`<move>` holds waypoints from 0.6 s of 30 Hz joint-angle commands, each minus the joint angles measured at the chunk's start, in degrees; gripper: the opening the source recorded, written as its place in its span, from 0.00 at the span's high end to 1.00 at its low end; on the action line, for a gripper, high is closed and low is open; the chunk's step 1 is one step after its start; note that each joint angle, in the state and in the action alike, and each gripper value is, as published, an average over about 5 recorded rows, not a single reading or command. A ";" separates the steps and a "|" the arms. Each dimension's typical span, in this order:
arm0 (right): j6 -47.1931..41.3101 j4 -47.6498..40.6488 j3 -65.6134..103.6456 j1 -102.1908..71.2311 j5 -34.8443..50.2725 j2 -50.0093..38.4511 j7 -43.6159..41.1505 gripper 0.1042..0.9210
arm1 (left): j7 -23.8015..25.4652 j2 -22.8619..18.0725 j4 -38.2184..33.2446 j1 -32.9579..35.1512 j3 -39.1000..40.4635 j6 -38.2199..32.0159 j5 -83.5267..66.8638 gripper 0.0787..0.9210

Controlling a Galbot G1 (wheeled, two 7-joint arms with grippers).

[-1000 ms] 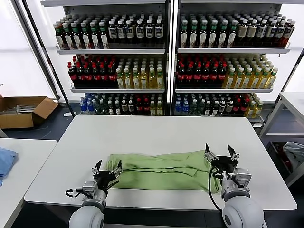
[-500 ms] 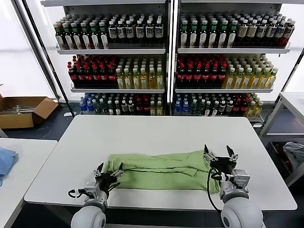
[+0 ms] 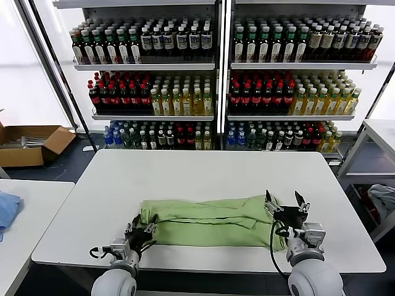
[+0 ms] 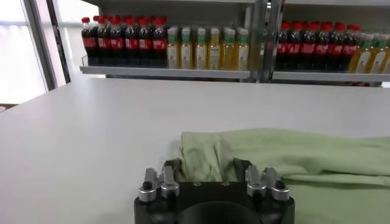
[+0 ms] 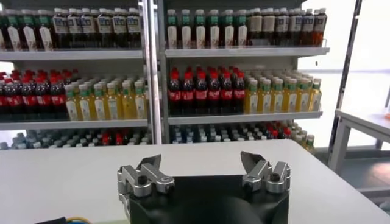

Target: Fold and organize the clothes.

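Note:
The clothes are one light green shirt (image 3: 210,219), folded into a long band across the front of the white table (image 3: 185,172). My left gripper (image 3: 142,229) sits low at the band's left end, its jaws drawn in on the bunched fabric. In the left wrist view that fabric (image 4: 317,164) fills the gap of the left gripper (image 4: 207,167). My right gripper (image 3: 286,203) stands open just over the band's right end. The right wrist view shows the right gripper (image 5: 203,163) with only bare tabletop between its fingers.
Shelves of bottles (image 3: 216,80) stand behind the table. A side table at the left carries a blue cloth (image 3: 7,209), with a cardboard box (image 3: 28,143) on the floor beyond. At the right are another table (image 3: 379,132) and a grey cloth (image 3: 382,200).
My left gripper has moved down onto the shirt's left end and its jaws have narrowed from wide open onto the fabric. The right gripper has barely moved.

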 commanded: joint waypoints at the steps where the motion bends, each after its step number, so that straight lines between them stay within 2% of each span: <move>1: 0.16 -0.40 0.01 0.08 0.07 -0.07 -0.06 0.12 | 0.92 0.12 1.21 0.11 -0.20 0.27 -0.05 0.52; 13: -0.05 -1.20 -0.33 1.34 0.04 -0.59 -0.17 0.12 | 1.97 0.45 3.10 -1.08 -1.39 -0.19 -1.21 0.93; 18: -0.13 -1.34 -0.38 1.66 0.04 -0.42 -0.27 0.12 | 1.77 3.03 2.82 -1.43 -3.55 -1.02 -2.44 0.99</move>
